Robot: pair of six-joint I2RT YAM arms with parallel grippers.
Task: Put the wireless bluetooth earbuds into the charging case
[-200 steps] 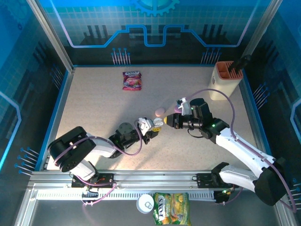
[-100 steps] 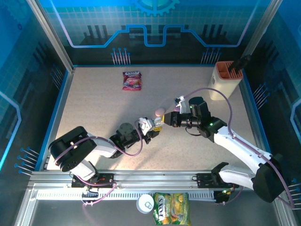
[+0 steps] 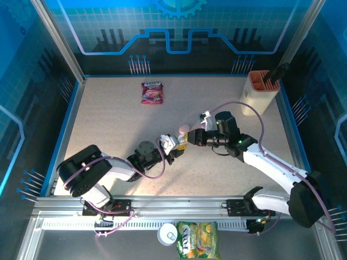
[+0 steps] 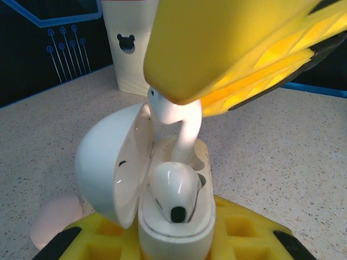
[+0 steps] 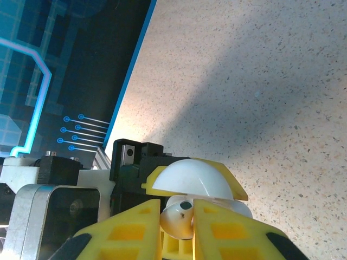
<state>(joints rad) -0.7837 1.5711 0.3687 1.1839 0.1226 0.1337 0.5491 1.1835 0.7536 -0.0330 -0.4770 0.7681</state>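
Note:
My left gripper (image 3: 171, 146) is raised over the table centre, shut on the white charging case (image 4: 174, 230), whose lid (image 4: 111, 162) stands open to the left. One white earbud (image 4: 173, 190) sits in the case's near slot. My right gripper (image 3: 185, 139) is shut on a second white earbud (image 4: 181, 127), whose stem reaches down into the far slot. From the right wrist, that earbud (image 5: 179, 216) is pinched between the yellow fingers (image 5: 233, 235), just below the lid's dome (image 5: 192, 179).
A pink pebble-shaped case (image 3: 183, 128) lies just behind the two grippers. A beige holder (image 3: 259, 93) stands at the back right, a red snack packet (image 3: 152, 92) at the back. A can (image 3: 168, 234) and a green packet (image 3: 198, 239) lie beyond the front rail.
My right gripper has moved left with its earbud until it meets the open case. The left gripper and the case have stayed in place.

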